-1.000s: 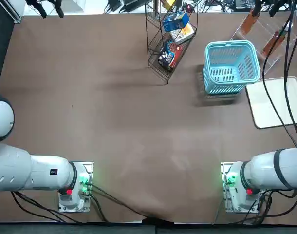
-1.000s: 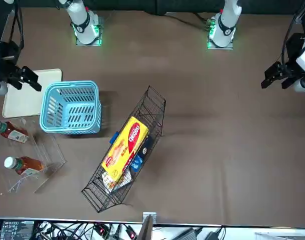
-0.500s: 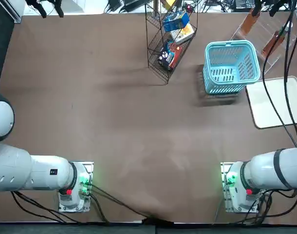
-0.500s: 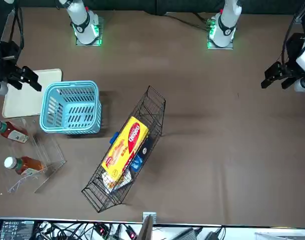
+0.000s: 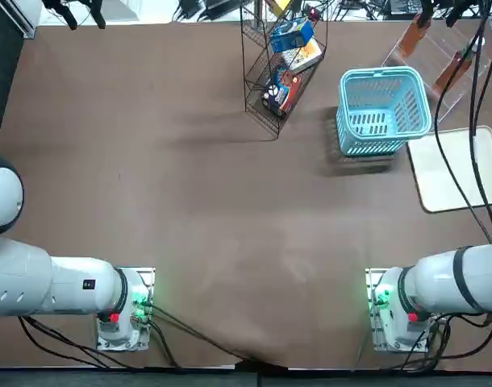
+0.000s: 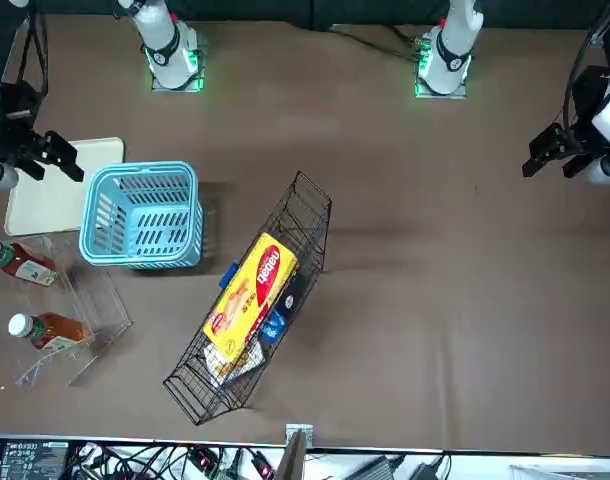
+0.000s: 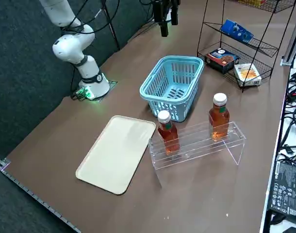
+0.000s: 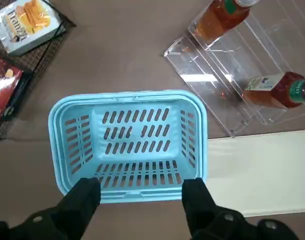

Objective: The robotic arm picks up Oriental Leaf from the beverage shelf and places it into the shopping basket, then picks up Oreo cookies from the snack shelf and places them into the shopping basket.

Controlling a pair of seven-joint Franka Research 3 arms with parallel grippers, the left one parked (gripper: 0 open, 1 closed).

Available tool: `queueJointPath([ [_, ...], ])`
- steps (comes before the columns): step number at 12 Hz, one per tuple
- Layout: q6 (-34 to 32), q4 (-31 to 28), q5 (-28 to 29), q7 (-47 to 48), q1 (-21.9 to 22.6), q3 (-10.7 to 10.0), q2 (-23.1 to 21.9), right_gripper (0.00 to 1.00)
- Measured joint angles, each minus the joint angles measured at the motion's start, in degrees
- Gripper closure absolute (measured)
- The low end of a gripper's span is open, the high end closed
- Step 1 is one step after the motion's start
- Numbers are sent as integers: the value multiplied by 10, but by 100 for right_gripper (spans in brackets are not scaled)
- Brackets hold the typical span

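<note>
Nothing has shifted over the last second: right hand (image 8: 140, 197) holds high above the empty shopping basket (image 8: 127, 145), fingers apart, nothing gripped. First pick not begun. Both Oriental Leaf (image 7: 219, 116) bottles stand on the beverage shelf (image 7: 199, 143); Oreo cookies (image 7: 237, 30) on the snack shelf (image 7: 240, 43). Labels unreadable.

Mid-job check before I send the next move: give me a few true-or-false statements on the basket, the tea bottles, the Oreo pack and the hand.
1. The shopping basket is empty. True.
2. Both tea bottles stand on the clear beverage shelf. True: one Oriental Leaf nearer the tray, the other bottle farther along.
3. The right hand is shut on a bottle. False: it is open and holds nothing, above the basket.
4. The Oreo cookies lie in the basket. False: they sit on an upper tier of the snack shelf.
</note>
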Motion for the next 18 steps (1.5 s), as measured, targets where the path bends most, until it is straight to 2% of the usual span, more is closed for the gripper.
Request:
queueJointPath([
  [4,-1,0,0,-69,-2,-3,0,0],
  [7,0,0,-1,-134,-25,-9,1,0],
  [9,4,0,-1,-192,-53,-11,2,0],
  [10,8,0,-2,-265,-85,-12,5,0],
  [13,24,0,-11,-394,-137,-14,18,0],
  [18,78,0,-13,-575,-202,-15,55,0],
])
